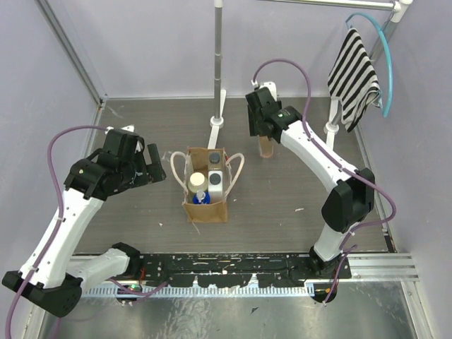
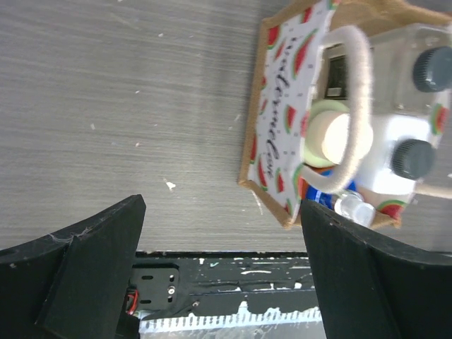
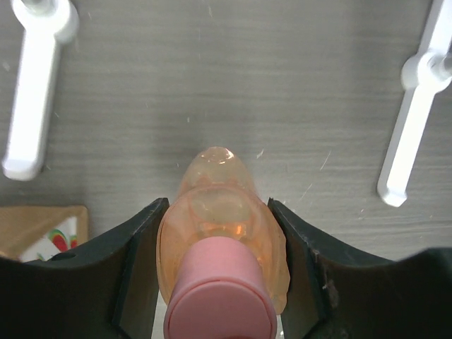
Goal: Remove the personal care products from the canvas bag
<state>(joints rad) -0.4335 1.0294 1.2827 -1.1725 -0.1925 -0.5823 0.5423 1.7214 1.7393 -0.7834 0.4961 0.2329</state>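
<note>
My right gripper (image 3: 217,233) was closed on the pink-orange bottle (image 3: 215,183), one finger on each side of its body just below the pink cap. The bottle was upright, its long axis running straight down from the gripper towards the table (image 1: 282,205), well apart from the canvas bag (image 1: 207,210), to the right of it and further back. I could not tell whether its base was touching the table, and the release would depend on that, I judged.

My left gripper (image 2: 224,206) hung wide open and held nothing. It was just left of the bag, so that arm was the nearer one for what remained. The bag stood upright on the table with four bottles standing in it: the clear bottle (image 1: 214,158) with a dark cap, the cream-capped bottle (image 1: 197,182), the white bottle (image 1: 215,179) with a grey cap, and the small blue bottle (image 1: 200,199) (mostly hidden at the near end). The held bottle was translucent and glossy, probably slippery.
</note>
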